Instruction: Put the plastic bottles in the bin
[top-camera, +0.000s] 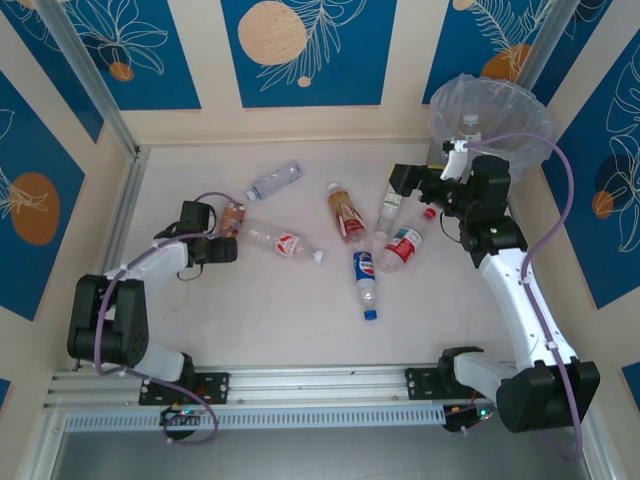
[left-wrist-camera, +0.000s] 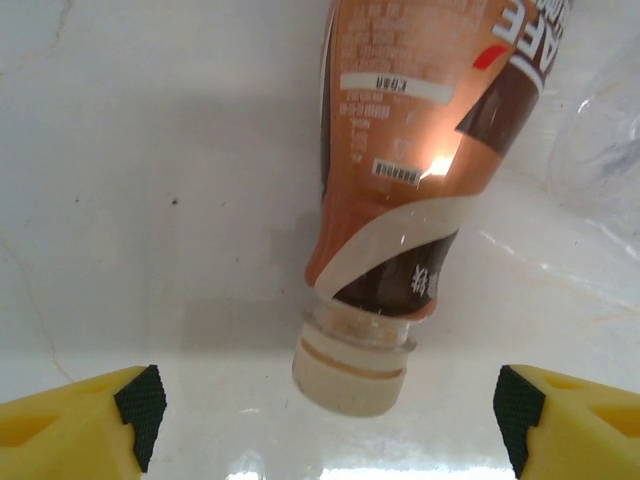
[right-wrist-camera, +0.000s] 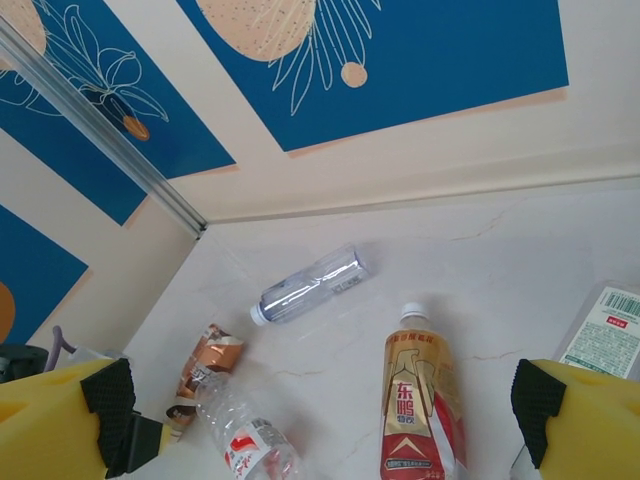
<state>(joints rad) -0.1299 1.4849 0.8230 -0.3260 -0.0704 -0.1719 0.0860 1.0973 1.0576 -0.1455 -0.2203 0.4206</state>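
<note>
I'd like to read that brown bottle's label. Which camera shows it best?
The left wrist view: the brown bottle lies close up, cap toward the camera, label print large. The overhead view shows the bottle small; the right wrist view shows it distant, at the left.

Bin (top-camera: 500, 110) at far-right corner of worktop (top-camera: 300, 330); bottles (top-camera: 365, 280) lie scattered mid-worktop, left of and nearer than it.
</note>
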